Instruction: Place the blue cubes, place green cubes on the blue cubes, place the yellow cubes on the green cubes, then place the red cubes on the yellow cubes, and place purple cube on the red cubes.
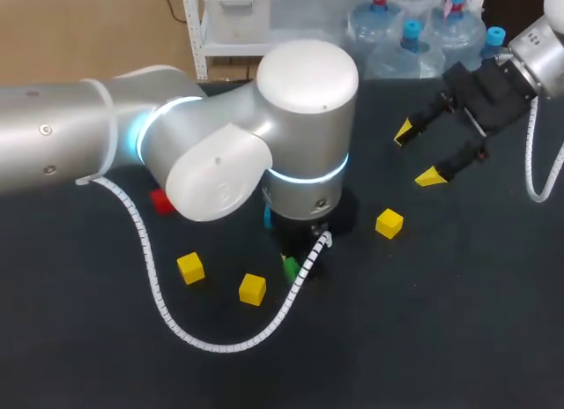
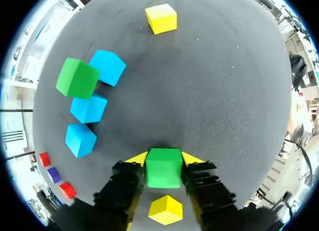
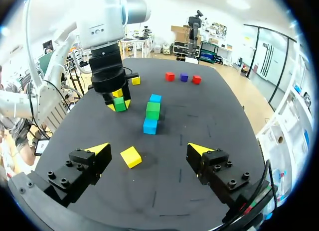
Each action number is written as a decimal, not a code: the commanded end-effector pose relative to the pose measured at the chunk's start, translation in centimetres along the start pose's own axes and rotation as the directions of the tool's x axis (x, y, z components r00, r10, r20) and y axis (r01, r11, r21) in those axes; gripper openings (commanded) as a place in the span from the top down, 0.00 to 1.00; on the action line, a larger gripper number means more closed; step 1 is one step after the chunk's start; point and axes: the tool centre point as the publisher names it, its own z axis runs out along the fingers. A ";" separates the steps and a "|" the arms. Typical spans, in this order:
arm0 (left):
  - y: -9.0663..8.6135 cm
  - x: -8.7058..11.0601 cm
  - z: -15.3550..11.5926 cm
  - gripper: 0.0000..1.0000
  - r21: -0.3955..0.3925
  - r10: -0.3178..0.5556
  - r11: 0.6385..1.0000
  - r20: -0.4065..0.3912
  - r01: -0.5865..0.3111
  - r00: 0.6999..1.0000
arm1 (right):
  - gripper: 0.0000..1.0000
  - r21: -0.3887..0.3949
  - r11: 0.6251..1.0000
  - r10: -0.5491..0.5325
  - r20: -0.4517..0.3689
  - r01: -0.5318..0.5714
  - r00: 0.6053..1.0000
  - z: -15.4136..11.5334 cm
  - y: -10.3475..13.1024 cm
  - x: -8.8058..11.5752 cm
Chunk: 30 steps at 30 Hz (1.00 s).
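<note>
1. The left gripper [image 2: 163, 161] is clenched on a plain green cube [image 2: 163, 169], held between its yellow tips.
2. Ahead of it and off to one side lie three blue cubes [image 2: 88, 109], with a second green cube [image 2: 77, 78] atop them.
3. The right gripper [image 3: 148, 150] hangs released, fingers wide.

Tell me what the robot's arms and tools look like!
The left arm is a thick silvery-white tube with rounded joints and glowing light-blue rings; the right arm looks silvery too. A white spiral-wrapped cable runs along each. The left tool and right tool are black and blocky, with two pointed yellow tips.
</note>
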 end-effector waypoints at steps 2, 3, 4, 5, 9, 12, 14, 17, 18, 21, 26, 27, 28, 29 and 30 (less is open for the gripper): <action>-0.2 -0.2 -0.4 1.00 -0.015 0.025 1.000 0.009 -0.025 1.000 | 0.00 0.000 1.000 -0.001 0.001 0.001 1.000 0.0 0.0 0.0; -0.2 -0.4 -0.6 1.00 -0.020 0.037 0.999 0.008 -0.037 0.999 | 0.00 0.000 1.000 -0.001 0.001 0.001 1.000 0.0 0.0 0.0; -0.3 -0.6 -0.9 1.00 -0.026 0.049 0.998 0.006 -0.048 0.999 | 0.00 0.000 1.000 -0.001 0.001 0.001 1.000 0.0 0.0 0.0; -0.4 -0.7 -1.2 1.00 -0.029 0.059 0.998 0.004 -0.059 0.998 | 0.00 0.000 1.000 -0.001 0.001 0.001 1.000 0.0 0.0 0.0; -0.4 -1.3 -3.1 1.00 -0.065 0.107 0.992 -0.016 -0.108 0.994 | 0.00 0.000 1.000 -0.001 0.001 0.001 1.000 0.0 0.0 0.0; -0.3 -1.5 -4.4 1.00 -0.080 0.148 0.985 -0.027 -0.150 0.989 | 0.00 0.000 1.000 -0.001 0.001 0.001 1.000 0.0 0.0 0.0; 0.0 -1.5 -5.1 1.00 -0.084 0.175 0.981 -0.019 -0.176 0.984 | 0.00 0.000 1.000 -0.001 0.001 0.001 1.000 0.0 0.0 0.0; 0.7 -1.0 -6.1 1.00 -0.087 0.196 0.977 0.002 -0.195 0.981 | 0.00 0.000 1.000 -0.001 0.001 0.001 1.000 0.0 0.0 0.0; 1.0 -0.8 -6.3 1.00 -0.091 0.196 0.977 -0.005 -0.195 0.981 | 0.00 0.000 1.000 -0.001 0.001 0.001 1.000 0.0 0.0 0.0; 2.0 0.0 -7.1 1.00 -0.091 0.203 0.975 0.011 -0.202 0.979 | 0.00 0.000 1.000 -0.001 0.001 0.001 1.000 0.0 0.0 0.0; 3.8 0.7 -7.9 1.00 -0.081 0.222 0.972 0.040 -0.219 0.974 | 0.00 0.000 1.000 -0.001 0.001 0.001 1.000 0.0 0.0 0.0; 4.1 0.7 -7.9 1.00 -0.085 0.232 0.970 0.040 -0.228 0.972 | 0.00 0.000 1.000 -0.001 0.001 0.001 1.000 0.0 0.0 0.0; 4.4 0.7 -7.9 1.00 -0.091 0.244 0.967 0.037 -0.240 0.969 | 0.00 0.000 1.000 -0.001 0.001 0.001 1.000 0.0 0.0 0.0; 4.7 0.6 -7.7 1.00 -0.087 0.257 0.964 0.037 -0.253 0.966 | 0.00 0.000 1.000 -0.001 0.001 0.001 1.000 0.0 0.0 0.0; 5.1 0.5 -7.5 1.00 -0.077 0.261 0.963 0.040 -0.257 0.965 | 0.00 0.000 1.000 -0.001 0.001 0.001 1.000 0.0 0.0 0.0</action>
